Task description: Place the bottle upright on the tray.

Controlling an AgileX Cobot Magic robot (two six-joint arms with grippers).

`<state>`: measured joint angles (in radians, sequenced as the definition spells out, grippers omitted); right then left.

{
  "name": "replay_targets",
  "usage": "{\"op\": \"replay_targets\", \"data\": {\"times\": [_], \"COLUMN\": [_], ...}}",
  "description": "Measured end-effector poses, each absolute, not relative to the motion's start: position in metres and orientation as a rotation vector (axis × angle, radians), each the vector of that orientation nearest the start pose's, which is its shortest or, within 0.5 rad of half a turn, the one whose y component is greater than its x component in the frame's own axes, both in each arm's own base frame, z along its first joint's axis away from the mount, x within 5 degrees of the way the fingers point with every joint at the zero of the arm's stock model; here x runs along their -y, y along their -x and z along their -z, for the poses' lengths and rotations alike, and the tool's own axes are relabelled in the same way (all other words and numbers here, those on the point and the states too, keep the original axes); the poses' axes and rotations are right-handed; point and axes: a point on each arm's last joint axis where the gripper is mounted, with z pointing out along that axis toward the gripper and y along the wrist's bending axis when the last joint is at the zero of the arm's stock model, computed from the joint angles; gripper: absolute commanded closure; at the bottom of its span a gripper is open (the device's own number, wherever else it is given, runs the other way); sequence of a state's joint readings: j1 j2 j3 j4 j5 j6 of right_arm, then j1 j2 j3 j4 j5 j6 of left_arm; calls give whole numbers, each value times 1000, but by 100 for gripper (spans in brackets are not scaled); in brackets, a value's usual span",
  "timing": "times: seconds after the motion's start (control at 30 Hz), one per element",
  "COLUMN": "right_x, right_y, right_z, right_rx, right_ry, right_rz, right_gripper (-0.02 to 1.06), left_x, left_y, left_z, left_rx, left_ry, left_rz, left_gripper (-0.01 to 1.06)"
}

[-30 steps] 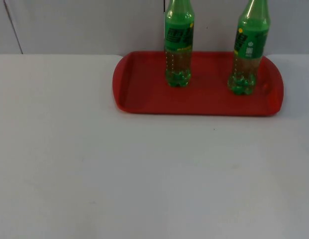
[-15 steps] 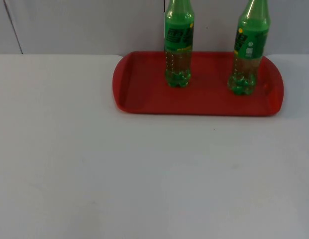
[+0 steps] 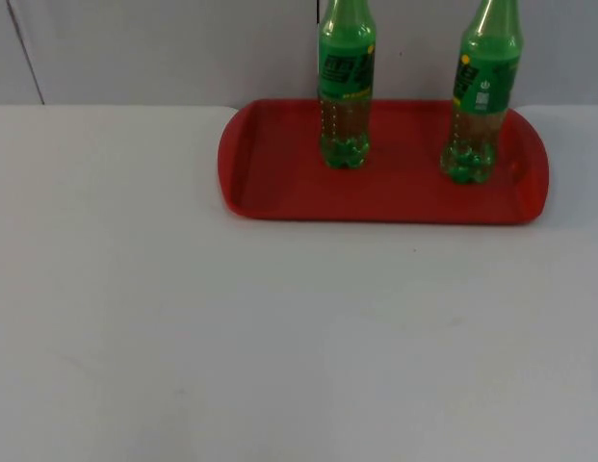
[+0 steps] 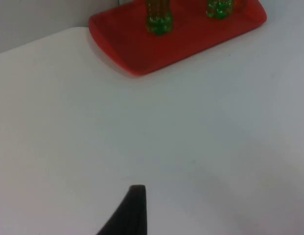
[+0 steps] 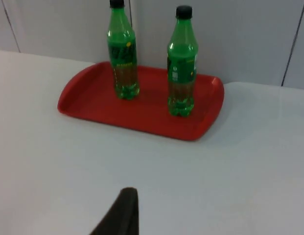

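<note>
Task looks done: two green soda bottles (image 3: pixel 346 87) (image 3: pixel 483 96) upright on red tray (image 3: pixel 279 183) at counter's (image 3: pixel 279 337) far edge. Left gripper (image 4: pixel 137 205), right gripper (image 5: pixel 125 208) well back, waiting; jaws' state cannot be told.

You won't get readable wording here. The left bottle (image 3: pixel 346 82) carries a green label (image 3: pixel 346 69) with dark characters too small to make out. The right bottle (image 3: pixel 483 91) has a green label (image 3: pixel 484 91) showing a small white power-button-like symbol above tiny illegible print.
</note>
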<state>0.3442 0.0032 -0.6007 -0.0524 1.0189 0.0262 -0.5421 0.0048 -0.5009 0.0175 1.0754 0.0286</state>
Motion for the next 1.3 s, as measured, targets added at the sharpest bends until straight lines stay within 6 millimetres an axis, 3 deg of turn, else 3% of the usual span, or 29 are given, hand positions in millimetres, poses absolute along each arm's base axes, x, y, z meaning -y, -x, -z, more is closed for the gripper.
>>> {"op": "replay_targets", "data": {"times": [0.23,0.73,1.3], "right_x": [5,5,6], "right_y": [9,6,5], "right_z": [-294,-280,-280], "right_rx": [-1939,-2020,-2022], "right_ry": [385,363,347], "right_rz": [-176,-171,-163], "right_gripper": [-1,-1,-1], "left_x": [-4,-4,-4], "left_y": [3,3,3], "left_z": [-276,-276,-276], "left_rx": [-1992,-1992,-1992], "left_ry": [-583,-583,-583], "left_rz": [295,295,295], "left_gripper": [0,0,0]}}
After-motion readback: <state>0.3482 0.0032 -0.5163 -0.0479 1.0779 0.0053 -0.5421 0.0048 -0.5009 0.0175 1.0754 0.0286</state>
